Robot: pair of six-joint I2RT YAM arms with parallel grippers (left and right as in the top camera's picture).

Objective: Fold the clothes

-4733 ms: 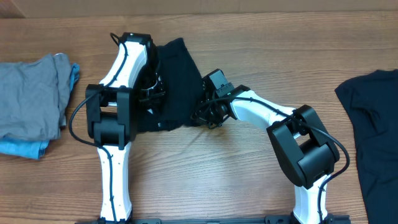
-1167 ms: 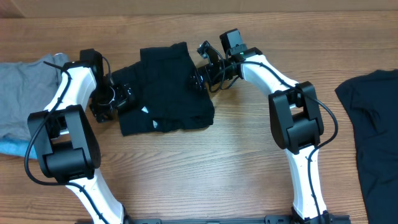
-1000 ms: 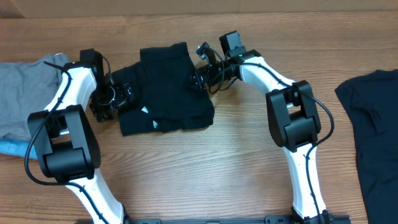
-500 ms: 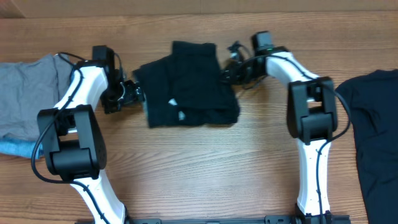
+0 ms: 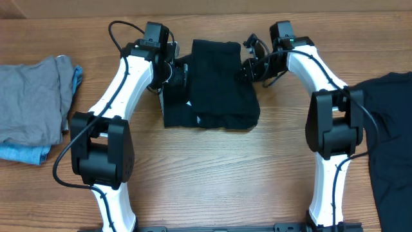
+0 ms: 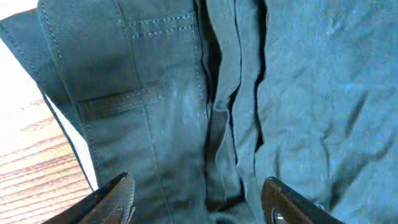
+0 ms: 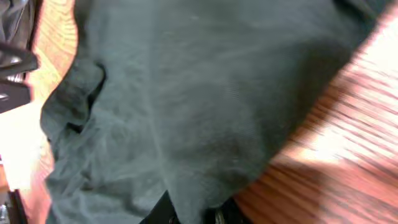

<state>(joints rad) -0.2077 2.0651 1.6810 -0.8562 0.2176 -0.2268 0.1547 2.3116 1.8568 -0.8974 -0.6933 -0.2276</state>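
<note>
A folded black garment lies at the table's far middle. A small white print shows near its left front. My left gripper is at its left edge. In the left wrist view this gripper stands open, its fingers straddling stacked folds of black cloth. My right gripper is at the garment's far right edge. In the right wrist view it is shut on a pinch of the black cloth. A second black garment lies spread at the right edge.
A grey garment lies crumpled at the left edge over a light-blue one. Bare wood table stretches in front of the folded garment, between the two arm bases.
The folded garment has slid to the right and farther back. Both arms moved right with it. The right gripper has shut on the cloth; the left jaws have opened over the left edge.
</note>
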